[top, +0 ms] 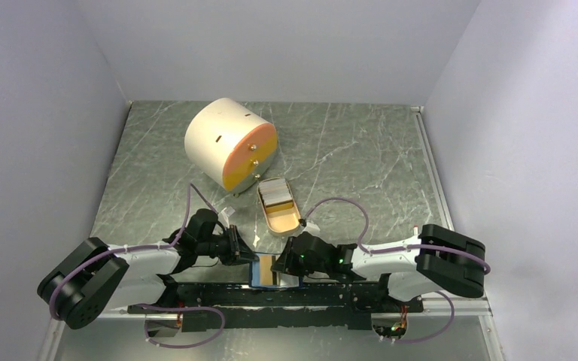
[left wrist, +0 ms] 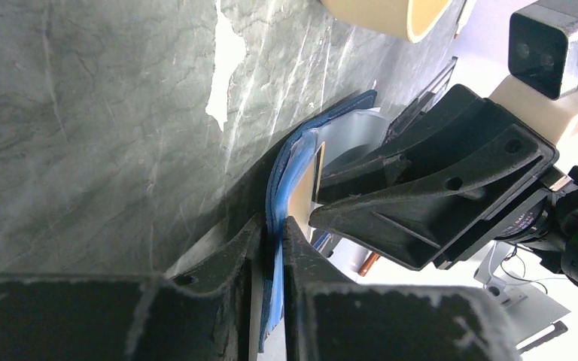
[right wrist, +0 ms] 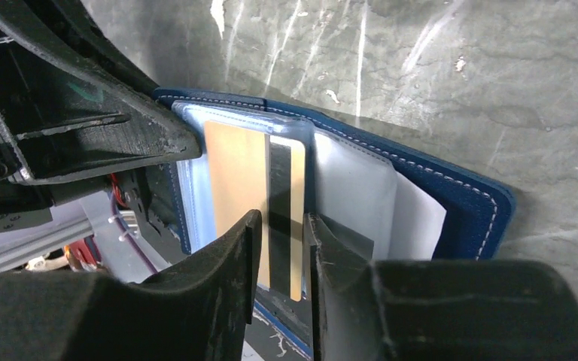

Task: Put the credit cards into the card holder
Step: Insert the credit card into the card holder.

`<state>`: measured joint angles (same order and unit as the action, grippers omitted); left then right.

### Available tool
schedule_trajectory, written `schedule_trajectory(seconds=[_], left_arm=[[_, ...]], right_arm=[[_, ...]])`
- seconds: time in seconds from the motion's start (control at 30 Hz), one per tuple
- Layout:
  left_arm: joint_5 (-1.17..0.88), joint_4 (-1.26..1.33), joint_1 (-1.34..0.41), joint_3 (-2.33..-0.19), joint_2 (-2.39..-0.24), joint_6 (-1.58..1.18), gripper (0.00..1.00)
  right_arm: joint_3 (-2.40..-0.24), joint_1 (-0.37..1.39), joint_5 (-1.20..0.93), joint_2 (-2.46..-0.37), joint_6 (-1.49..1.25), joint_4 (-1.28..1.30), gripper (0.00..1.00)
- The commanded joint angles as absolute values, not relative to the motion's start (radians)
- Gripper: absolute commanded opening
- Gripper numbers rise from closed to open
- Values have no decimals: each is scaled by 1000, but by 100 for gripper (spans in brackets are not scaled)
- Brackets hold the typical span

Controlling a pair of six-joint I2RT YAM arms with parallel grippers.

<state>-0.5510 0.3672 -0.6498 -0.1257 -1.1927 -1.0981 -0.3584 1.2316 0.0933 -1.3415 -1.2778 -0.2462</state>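
Two grippers meet at the card holder (top: 266, 272), which lies open on the grey marbled table (top: 361, 150) with its inside facing up. The left gripper (left wrist: 273, 297) comes at the holder from its left and pinches the edge of the blue cover between its fingers (left wrist: 229, 263). The right gripper (right wrist: 282, 226) is over the holder from its right. Its fingers (right wrist: 233, 256) stand a narrow slit apart and clamp nothing. Through the slit shows a tan card (right wrist: 233, 173) with a dark stripe, lying on the holder's inside among its clear pockets. Just beyond the holder stands a tan oval dish (top: 284, 220), with the credit cards (top: 274, 193) stacked in its far end. Farther beyond the holder, to the left, lies a big cream cylinder (top: 214, 135) with an orange face.
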Motion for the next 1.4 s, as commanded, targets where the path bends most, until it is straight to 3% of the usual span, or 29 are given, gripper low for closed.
schedule_trajectory(seconds=[0.0, 0.27, 0.63, 0.9, 1.07, 1.23, 1.37], left_arm=[[-561, 401, -661, -126, -1186, -1104, 19], [-585, 429, -665, -130, -1186, -1122, 27], [-611, 469, -674, -127, -1163, -1152, 29], [-612, 431, -676, -144, -1161, -1130, 28], [-617, 433, -676, -145, -1157, -1122, 21], [-634, 452, -676, -150, -1150, -1124, 23], [-645, 457, -676, -153, -1145, -1119, 27]], right_arm=[[-322, 1239, 95, -1312, -1264, -334, 33], [-318, 1240, 97, -1309, -1243, -371, 35], [-309, 1239, 81, -1349, -1246, -417, 34], [-298, 1237, 150, -1276, -1231, -306, 34], [-289, 1237, 152, -1277, -1222, -300, 39], [-313, 1237, 154, -1295, -1203, -272, 25], [-324, 1236, 151, -1323, -1195, -283, 20]])
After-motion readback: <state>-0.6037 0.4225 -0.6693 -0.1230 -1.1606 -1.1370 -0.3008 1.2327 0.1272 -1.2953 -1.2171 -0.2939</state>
